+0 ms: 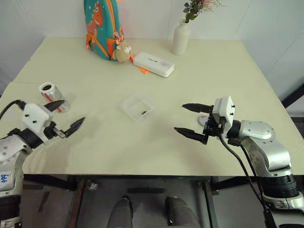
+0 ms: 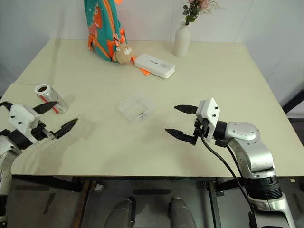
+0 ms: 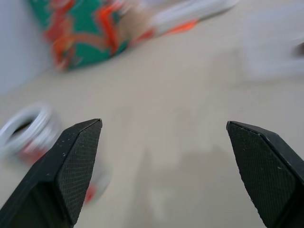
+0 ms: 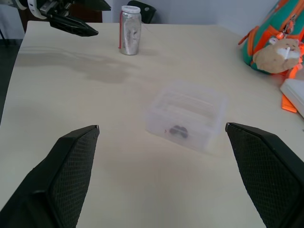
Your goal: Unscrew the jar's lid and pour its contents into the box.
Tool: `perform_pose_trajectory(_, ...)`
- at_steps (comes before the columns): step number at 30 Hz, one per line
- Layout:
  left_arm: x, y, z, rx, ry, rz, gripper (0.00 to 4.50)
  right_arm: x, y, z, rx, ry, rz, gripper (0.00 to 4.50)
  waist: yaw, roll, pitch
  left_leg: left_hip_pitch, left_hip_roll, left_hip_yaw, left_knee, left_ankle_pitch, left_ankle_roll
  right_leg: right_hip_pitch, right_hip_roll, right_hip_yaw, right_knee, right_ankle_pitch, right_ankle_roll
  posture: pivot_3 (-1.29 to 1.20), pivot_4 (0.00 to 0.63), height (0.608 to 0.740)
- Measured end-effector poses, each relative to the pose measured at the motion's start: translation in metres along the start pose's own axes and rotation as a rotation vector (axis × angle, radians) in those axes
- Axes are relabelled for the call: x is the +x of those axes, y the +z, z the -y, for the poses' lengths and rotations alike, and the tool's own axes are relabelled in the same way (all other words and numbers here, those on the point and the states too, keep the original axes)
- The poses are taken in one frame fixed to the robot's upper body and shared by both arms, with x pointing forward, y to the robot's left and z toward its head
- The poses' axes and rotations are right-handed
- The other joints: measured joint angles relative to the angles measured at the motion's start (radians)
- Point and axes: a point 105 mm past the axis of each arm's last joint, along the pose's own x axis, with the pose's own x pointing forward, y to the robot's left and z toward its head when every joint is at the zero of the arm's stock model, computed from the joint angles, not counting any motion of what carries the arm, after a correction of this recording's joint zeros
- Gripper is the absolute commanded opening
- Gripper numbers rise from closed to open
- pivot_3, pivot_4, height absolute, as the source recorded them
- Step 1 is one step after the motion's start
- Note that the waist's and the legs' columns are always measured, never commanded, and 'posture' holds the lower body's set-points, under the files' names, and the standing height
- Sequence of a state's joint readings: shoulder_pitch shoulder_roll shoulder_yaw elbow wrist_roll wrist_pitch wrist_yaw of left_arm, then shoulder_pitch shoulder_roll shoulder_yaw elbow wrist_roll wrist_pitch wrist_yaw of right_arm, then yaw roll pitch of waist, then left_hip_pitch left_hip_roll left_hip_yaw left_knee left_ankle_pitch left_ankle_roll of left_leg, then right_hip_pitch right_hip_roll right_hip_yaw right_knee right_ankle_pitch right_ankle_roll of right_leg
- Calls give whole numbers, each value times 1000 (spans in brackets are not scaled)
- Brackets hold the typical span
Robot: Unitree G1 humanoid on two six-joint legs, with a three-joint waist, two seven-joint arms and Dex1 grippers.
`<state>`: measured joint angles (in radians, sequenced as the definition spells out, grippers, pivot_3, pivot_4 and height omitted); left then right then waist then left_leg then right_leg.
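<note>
Crumbs (image 4: 178, 131) lie in the box (image 4: 186, 113); the jar (image 4: 129, 30) stands open.

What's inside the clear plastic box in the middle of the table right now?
The box holds a small dark clump of contents near one wall; the rest of its floor looks bare. Its frosted walls blur the clump, so its details can't be made out.

Lid (image 1: 204, 120) half behind right claw (image 1: 190, 119).

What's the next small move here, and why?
Probably just draw both arms back from the table. The jar stands upright with no lid on, dark contents lie in the box, and the left gripper and right gripper are open and empty, so pouring looks done.
</note>
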<state>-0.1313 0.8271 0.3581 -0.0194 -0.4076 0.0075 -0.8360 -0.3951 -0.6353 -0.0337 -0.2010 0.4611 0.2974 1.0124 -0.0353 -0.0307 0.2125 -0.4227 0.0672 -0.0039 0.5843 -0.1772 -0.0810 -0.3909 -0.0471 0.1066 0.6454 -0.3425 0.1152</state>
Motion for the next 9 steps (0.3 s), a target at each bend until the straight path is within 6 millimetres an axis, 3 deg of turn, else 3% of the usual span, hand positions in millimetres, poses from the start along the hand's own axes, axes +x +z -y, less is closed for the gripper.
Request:
perform_pose_trajectory(2,8,13,12,0,-121,57,4473,-10,-3,4,3,-15,-34,4500,-1,0,0,0,0,1,-1,0,1,-1,1,1,0,3,6,0,150,740)
perform_pose_trajectory(3,12,20,16,5,-169,90,4473,-14,-1,6,3,-24,-32,4500,-3,0,0,0,1,1,-2,0,0,-2,2,1,0,8,16,0,150,740)
perform_pose_trajectory(9,16,27,23,21,-296,107,4473,-23,-4,6,10,-36,-53,4500,-21,0,0,1,2,2,-4,-1,1,-3,3,3,-1,8,17,0,150,740)
